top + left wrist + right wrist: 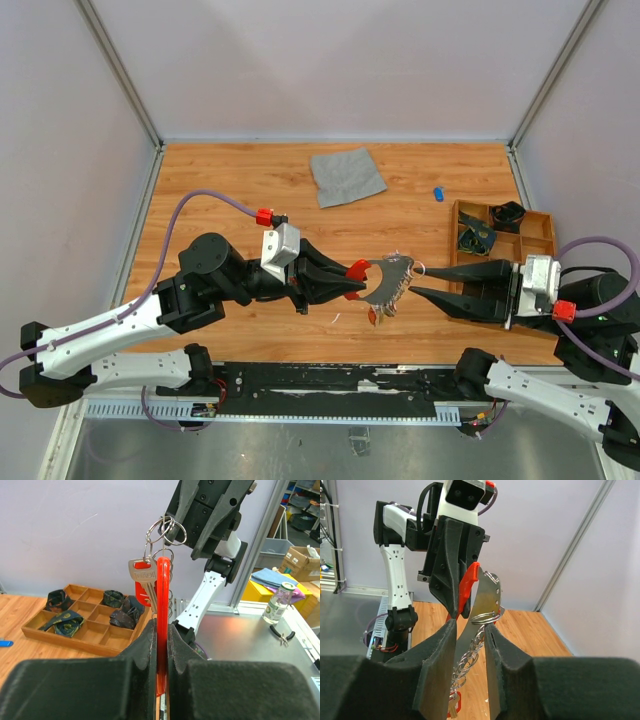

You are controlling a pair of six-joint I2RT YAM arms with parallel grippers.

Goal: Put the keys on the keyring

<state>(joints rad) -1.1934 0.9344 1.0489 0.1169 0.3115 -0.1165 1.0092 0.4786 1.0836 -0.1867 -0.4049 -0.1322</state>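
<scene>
While your left arm reaches rightward with its claw (352, 281) clenched on the red keyring (162, 630), keys (142, 575) dangling by it above the wooden surface (230, 200), your right claw (413, 281) straddles the chain (470, 652), grip unclear, grey walls around.

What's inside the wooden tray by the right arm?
Dark bundled fabric pieces sit in several compartments of the wooden tray; others look bare. The red keyring and keys hang clear of it.

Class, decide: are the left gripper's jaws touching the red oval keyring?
Touching. The left wrist view shows the red oval keyring pinched edge-on between the jaws of the left gripper, with no gap.
</scene>
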